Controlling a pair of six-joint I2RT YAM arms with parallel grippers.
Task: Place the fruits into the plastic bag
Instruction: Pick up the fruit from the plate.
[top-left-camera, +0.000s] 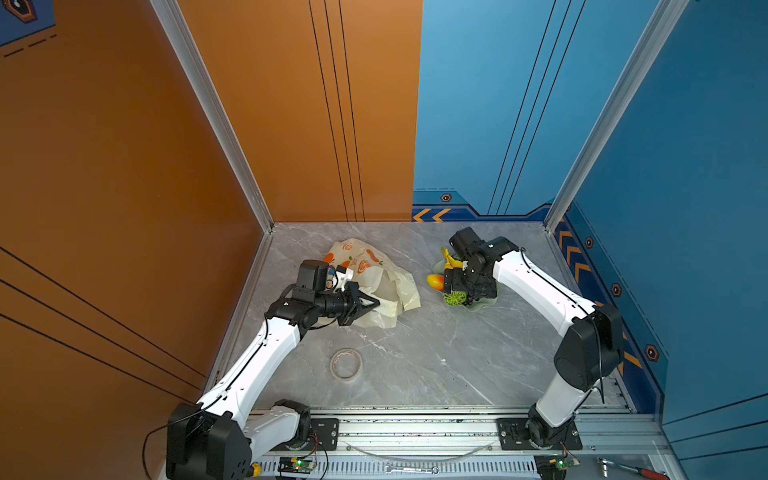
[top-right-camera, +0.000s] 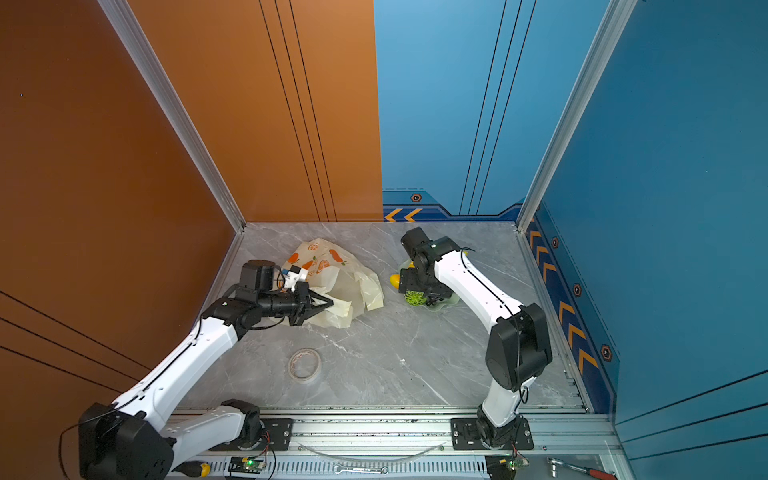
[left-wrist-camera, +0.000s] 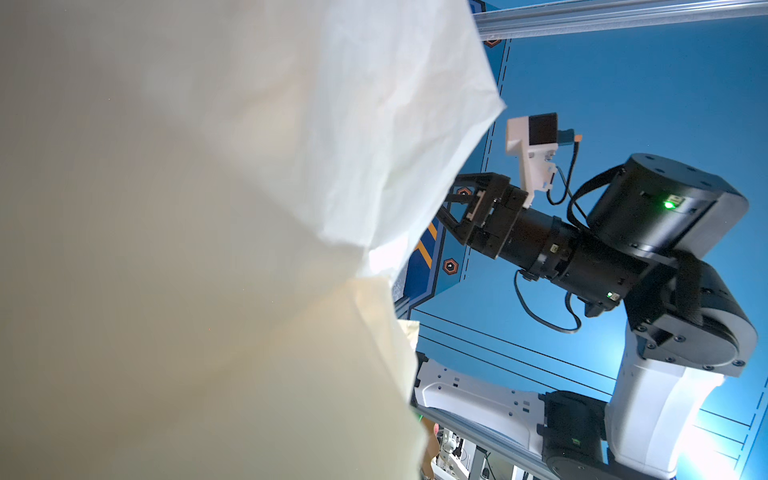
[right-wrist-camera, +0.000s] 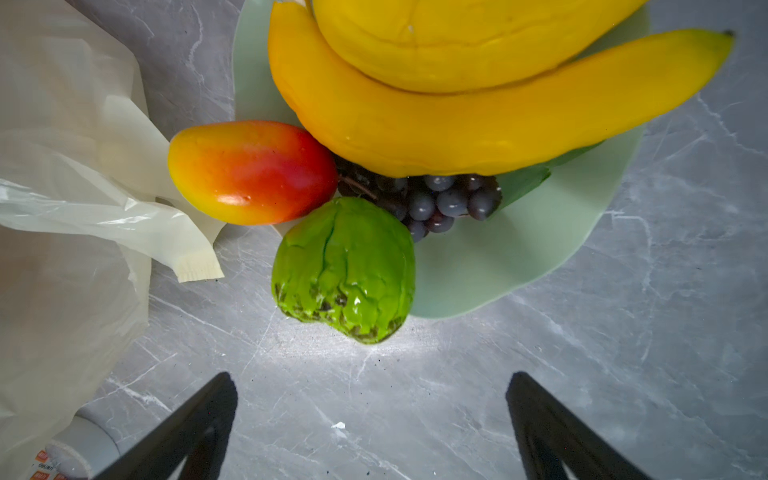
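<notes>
Glossy orange wall panels (top-left-camera: 104, 166) are closing in the left side and half the back, thin black lines running down them. Smooth blue wall panels (top-left-camera: 685, 145) are taking over the rest, a dark blue band of orange chevrons (top-left-camera: 575, 257) skirting their foot. Silver aluminium corner posts (top-left-camera: 212, 112) are rising at the back corners. The grey marble-veined tabletop (top-left-camera: 436, 357) is catching soft, even light, and a silver aluminium rail (top-left-camera: 415, 428) is edging its front.

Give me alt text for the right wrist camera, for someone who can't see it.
The open right gripper hovers over a marble table, facing a pale green dish of bananas and grapes, with a mango and a bumpy green fruit at its edge. A cream plastic bag lies beside the mango.
</notes>
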